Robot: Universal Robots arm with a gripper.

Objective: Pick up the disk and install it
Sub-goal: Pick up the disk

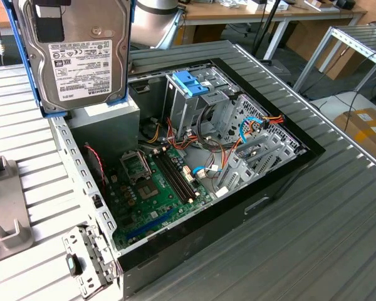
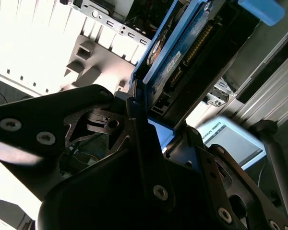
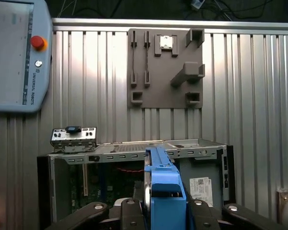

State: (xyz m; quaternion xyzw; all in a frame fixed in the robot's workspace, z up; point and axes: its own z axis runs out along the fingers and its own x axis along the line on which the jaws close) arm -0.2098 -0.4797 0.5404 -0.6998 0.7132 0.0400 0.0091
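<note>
Clamping flat grey blue-railed disk [image 1: 81, 50]: black gripper [image 2: 161, 130].

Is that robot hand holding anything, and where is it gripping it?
The hand holds the disk, clamped between its fingers at one end.

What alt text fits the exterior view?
The disk, grey with blue rails, white label facing the camera, hangs at the exterior view's upper left over an open computer case on a ribbed metal table. Inside are a green motherboard and a drive cage.
</note>
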